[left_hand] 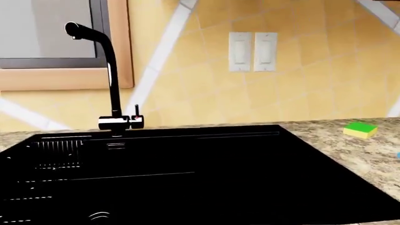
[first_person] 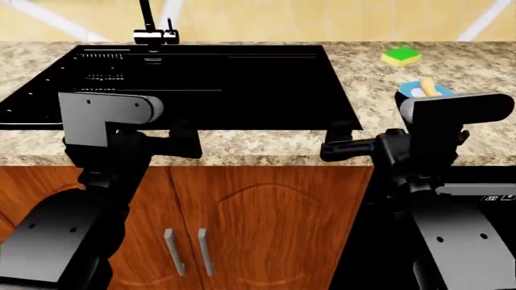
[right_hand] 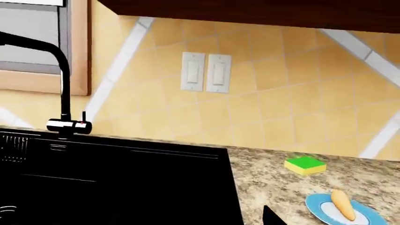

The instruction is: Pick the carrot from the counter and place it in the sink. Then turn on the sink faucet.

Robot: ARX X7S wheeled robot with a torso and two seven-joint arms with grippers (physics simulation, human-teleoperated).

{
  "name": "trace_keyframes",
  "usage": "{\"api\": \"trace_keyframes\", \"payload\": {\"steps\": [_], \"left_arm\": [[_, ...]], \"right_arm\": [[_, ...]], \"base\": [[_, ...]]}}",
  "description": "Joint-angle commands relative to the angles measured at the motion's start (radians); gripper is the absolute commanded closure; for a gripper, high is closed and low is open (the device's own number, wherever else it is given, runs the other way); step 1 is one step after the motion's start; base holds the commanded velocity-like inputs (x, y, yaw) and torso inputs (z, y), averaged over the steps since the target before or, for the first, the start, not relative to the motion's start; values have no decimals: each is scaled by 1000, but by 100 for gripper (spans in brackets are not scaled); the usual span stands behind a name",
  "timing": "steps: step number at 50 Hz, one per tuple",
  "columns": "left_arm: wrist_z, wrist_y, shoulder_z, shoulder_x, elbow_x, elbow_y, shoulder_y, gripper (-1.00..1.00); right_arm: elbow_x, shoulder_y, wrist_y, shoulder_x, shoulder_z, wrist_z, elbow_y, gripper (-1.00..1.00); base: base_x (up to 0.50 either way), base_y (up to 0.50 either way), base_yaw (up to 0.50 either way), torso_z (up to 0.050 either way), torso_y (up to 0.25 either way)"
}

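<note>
On the speckled tabletop (first_person: 241,142) nothing of the task is done yet: the carrot (first_person: 428,86) lies on a small blue plate (first_person: 411,90) at the right, well apart from the black sink (first_person: 202,78) and not in either claw. Going left to right in the head view, the left claw (first_person: 187,142) hangs at the tabletop's front edge below the sink, then comes the faucet (first_person: 149,27) at the sink's back rim, then the right claw (first_person: 342,148), also at the front edge, with the green-and-yellow sponge (first_person: 400,56) and the plate behind it. Both claws are dark shapes seen against dark arm parts, so I cannot tell whether either stands open or closed.

The step in hand looks like the reach for the carrot, and the right arm is the nearer one. To do it well I would lift that claw clear of the edge, bring it over the plate, and close across the carrot's thick middle, not its tapered tip, so it does not roll off the plate. The sponge sits near and should stay untouched.

Counted: one carrot, one plate, one sponge, one sink, one faucet with one small red-marked lever (left_hand: 137,112), two wall switches (left_hand: 252,51), two cupboard handles (first_person: 186,251)
</note>
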Motion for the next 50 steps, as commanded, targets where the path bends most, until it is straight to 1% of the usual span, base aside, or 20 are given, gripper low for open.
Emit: {"api": "trace_keyframes", "payload": {"steps": [1, 10, 14, 15, 19, 22, 24, 27, 30, 31, 33, 34, 35, 37, 41, 44, 46, 50], "left_arm": [[-13, -288, -31, 1, -52, 127, -216, -100], [-21, -308, -41, 4, -62, 125, -239, -100], [-26, -351, -53, 7, -73, 133, -283, -100], [-29, -367, -59, 8, -80, 140, -297, -100], [-123, -373, -76, -20, -210, 83, -358, -100], [-256, -373, -89, -53, -387, -31, -461, -100], [-294, -370, -62, -63, -419, -105, -533, -100], [-316, -366, -47, -63, -438, -178, -604, -100], [-322, -334, -9, -72, -423, -248, -644, -100], [-308, -303, 7, -75, -416, -290, -662, -100], [-285, -239, 48, -84, -388, -390, -677, -100], [-278, -190, 66, -86, -361, -463, -684, -100], [-257, -153, 97, -96, -347, -507, -695, -100], [-237, -108, 123, -104, -327, -572, -726, -100], [-188, 11, 224, -119, -244, -799, -857, -100], [-191, 0, 215, -110, -245, -832, -922, -100], [-187, -13, 224, -112, -250, -819, -929, -100], [-194, -29, 212, -111, -261, -790, -935, -100]], "right_arm": [[39, 206, 259, 27, 10, -5, -134, -100], [49, 236, 288, 22, 9, -1, -135, -100], [55, 276, 312, 24, 10, -2, -126, -100], [68, 297, 335, 15, 35, -14, -120, -100], [81, 390, 380, 19, 49, -26, -74, -100], [85, 458, 392, 26, 39, -33, -12, -100], [84, 516, 405, 28, 30, -30, 32, -100], [89, 596, 415, 32, 7, -38, 98, -100], [94, 651, 418, 32, -1, -47, 160, -100], [94, 682, 413, 32, 0, -51, 199, -100], [88, 729, 340, 43, -13, -71, 332, -100], [81, 736, 319, 48, -23, -70, 364, -100], [73, 751, 280, 52, -36, -75, 422, -100], [67, 783, 240, 53, -51, -79, 470, -100], [44, 862, 124, 53, -86, -91, 648, -100], [32, 903, 96, 57, -99, -91, 721, -100], [38, 928, 103, 58, -87, -93, 740, -100], [45, 929, 136, 63, -66, -87, 725, -100]], "base": [[0, 0, 0, 50, 0], [0, 0, 0, 50, 0], [0, 0, 0, 50, 0], [0, 0, 0, 50, 0], [0, 0, 0, 50, 0], [0, 0, 0, 50, 0], [0, 0, 0, 50, 0], [0, 0, 0, 50, 0], [0, 0, 0, 50, 0], [0, 0, 0, 0, 0], [0, 0, 0, 0, 0], [0, 0, 0, 0, 0], [0, 0, 0, 0, 0], [0, 0, 0, 0, 0], [0, 0, 0, 0, 0], [0, 0, 0, 0, 0], [0, 0, 0, 0, 0], [487, 0, 0, 0, 0]]}}
